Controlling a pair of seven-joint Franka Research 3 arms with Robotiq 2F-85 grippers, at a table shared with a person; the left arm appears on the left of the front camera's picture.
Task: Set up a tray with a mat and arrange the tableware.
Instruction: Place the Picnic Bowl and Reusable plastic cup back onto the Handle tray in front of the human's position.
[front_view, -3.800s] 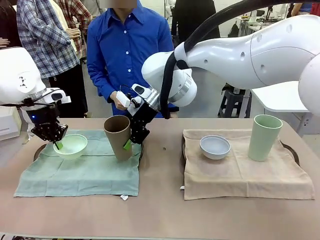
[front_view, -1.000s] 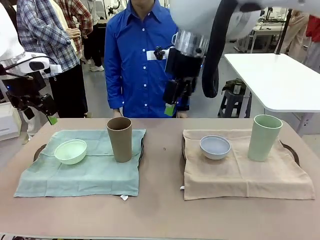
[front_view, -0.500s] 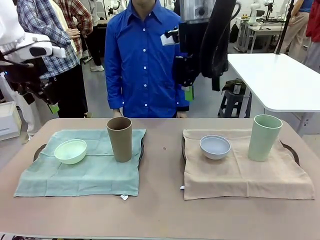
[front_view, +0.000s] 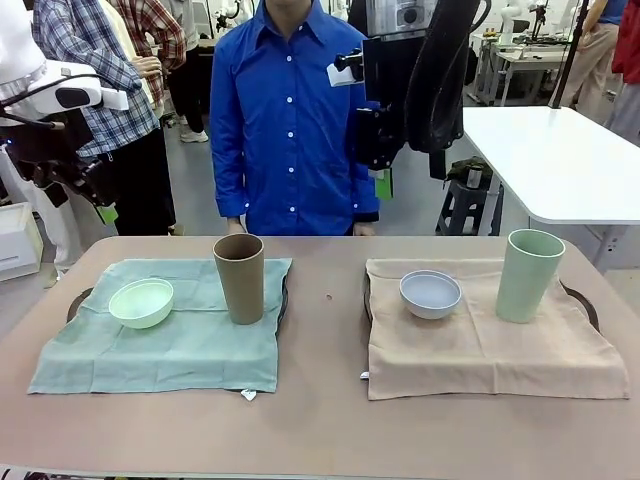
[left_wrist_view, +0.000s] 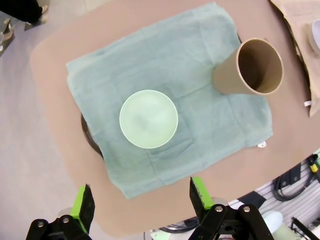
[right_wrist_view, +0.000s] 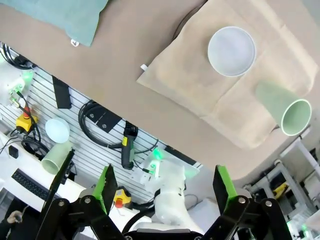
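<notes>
Two trays carry mats and tableware. On the green mat (front_view: 160, 345) stand a mint bowl (front_view: 141, 302) and a tan-brown cup (front_view: 239, 278). The beige mat (front_view: 480, 345) holds a pale blue bowl (front_view: 430, 293) and a pale green cup (front_view: 529, 275). My left gripper (front_view: 92, 200) hangs open, high at the left, above the mint bowl (left_wrist_view: 148, 118) and brown cup (left_wrist_view: 250, 67). Its own view shows the left gripper (left_wrist_view: 141, 200) with nothing between its fingers. My right gripper (front_view: 380, 172) is raised right of the table's middle, open and holding nothing. The right gripper (right_wrist_view: 165, 187) looks down on the blue bowl (right_wrist_view: 231, 51) and green cup (right_wrist_view: 287, 107).
A person in a blue shirt (front_view: 285, 110) stands at the far side, arms down. The dark rim of the left tray (front_view: 78, 300) and of the right tray (front_view: 585, 300) peeks from under the mats. Bare tabletop (front_view: 325, 330) lies between the trays.
Both grippers let go of the mint bowl and brown cup and lifted well above the table. Over the last second the right gripper drifted up and right; the left rose slightly.
</notes>
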